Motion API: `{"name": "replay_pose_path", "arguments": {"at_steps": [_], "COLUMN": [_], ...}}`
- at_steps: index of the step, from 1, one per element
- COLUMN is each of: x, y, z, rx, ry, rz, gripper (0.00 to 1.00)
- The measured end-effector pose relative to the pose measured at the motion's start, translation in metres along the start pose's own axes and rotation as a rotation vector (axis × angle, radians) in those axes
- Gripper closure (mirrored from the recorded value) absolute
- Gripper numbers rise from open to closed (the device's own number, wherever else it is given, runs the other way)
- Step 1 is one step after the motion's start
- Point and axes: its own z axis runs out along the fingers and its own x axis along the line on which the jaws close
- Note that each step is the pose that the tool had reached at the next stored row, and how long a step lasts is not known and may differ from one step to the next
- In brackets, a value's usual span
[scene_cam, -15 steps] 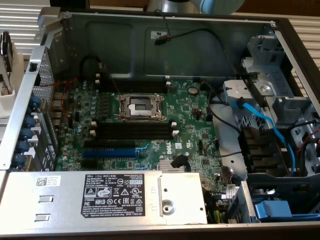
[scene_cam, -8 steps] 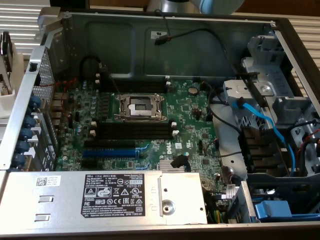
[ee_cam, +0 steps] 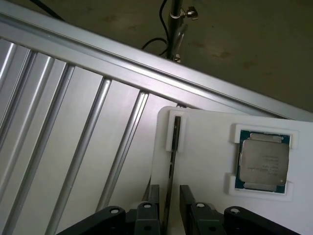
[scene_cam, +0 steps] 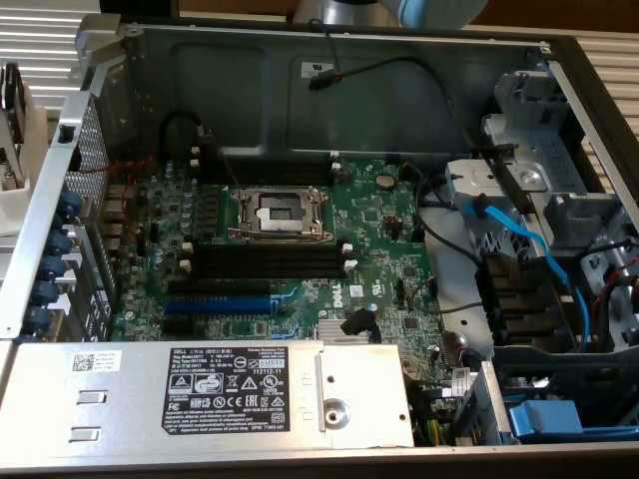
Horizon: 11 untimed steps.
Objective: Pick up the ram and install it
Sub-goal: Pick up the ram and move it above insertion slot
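Observation:
The ram point(ee_cam: 172, 147) stands on edge in a slotted white holder point(ee_cam: 205, 166), seen edge-on as a thin dark strip. My gripper point(ee_cam: 169, 198) straddles its near end, one black finger point(ee_cam: 153, 196) on each side with a small gap to the stick, so it is open around the ram without holding it. In the exterior view the open computer case shows the green motherboard point(scene_cam: 379, 230), whose long black slots point(scene_cam: 265, 261) below the CPU socket point(scene_cam: 278, 213) hold nothing.
A CPU chip point(ee_cam: 263, 161) sits in a second recess of the white holder. The holder rests on ribbed aluminium rails point(ee_cam: 73, 127). Inside the case are a blue slot point(scene_cam: 218, 304), a power supply point(scene_cam: 200, 394), a drive cage point(scene_cam: 539, 190) and blue cables point(scene_cam: 519, 239).

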Motion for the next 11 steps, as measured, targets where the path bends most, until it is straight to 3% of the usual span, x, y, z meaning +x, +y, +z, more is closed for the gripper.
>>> {"name": "replay_pose_path", "arguments": {"at_steps": [11], "x": [0.0], "y": [-0.0001], "z": [0.0009], "rx": [0.0], "ry": [0.0], "rz": [0.0], "gripper": [0.71]}}
